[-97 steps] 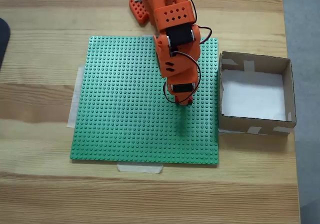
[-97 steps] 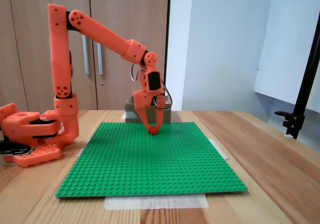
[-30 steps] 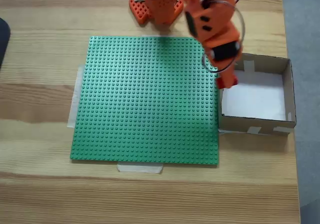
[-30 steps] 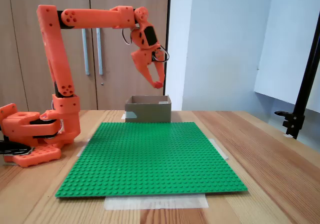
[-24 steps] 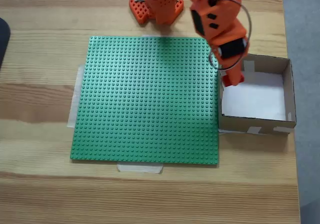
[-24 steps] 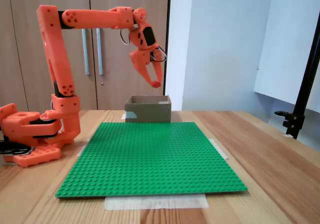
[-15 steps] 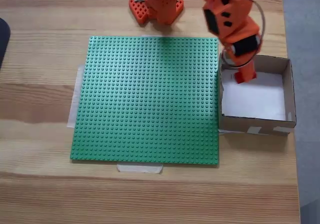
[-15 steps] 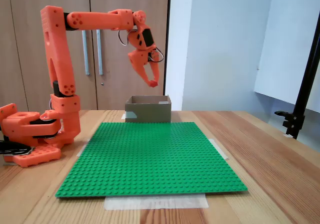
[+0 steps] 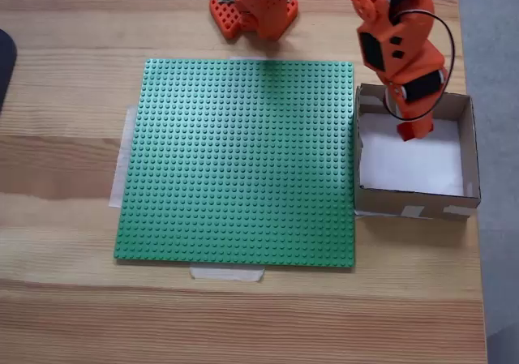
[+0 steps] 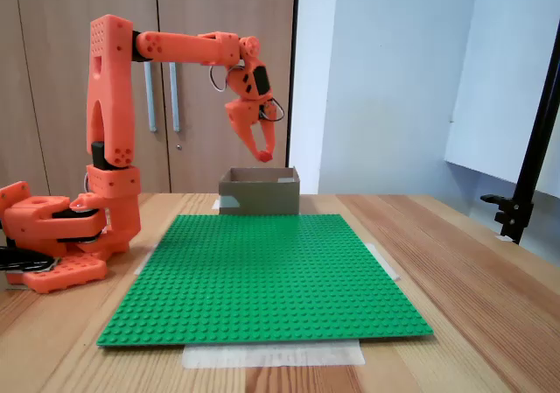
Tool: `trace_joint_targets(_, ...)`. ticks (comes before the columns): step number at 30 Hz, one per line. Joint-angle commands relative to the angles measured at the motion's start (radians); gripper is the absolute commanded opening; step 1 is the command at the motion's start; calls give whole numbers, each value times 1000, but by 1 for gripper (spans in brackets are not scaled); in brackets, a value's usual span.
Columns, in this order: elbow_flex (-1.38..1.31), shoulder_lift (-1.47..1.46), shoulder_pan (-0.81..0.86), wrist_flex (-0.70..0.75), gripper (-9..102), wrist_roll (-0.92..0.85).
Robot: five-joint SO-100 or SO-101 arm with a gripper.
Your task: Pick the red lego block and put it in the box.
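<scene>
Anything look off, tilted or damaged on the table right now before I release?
Nothing stands out. The box sits square beside the green baseplate, which lies flat. The gripper hangs above the box's white bottom, shut on the red lego block.

The arm is orange printed plastic with black servos, thin black cables, and dotted round holes.

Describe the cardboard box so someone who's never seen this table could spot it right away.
Find the big green baseplate taped to the wooden table. In a fixed view from above, the box sits against its right edge, under the orange arm's pincer. It is square, shallow, brown-walled with pale tape patches and a white bottom.
</scene>
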Motion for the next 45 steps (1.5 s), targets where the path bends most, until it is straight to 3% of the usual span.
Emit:
trace_joint_targets(1,-81,-20,-12,-5,-1,12)
trace_joint_targets(21,-137,-101,-31,44,-1,38)
trace_joint_targets(45,-133,-101,-34,66,8,40)
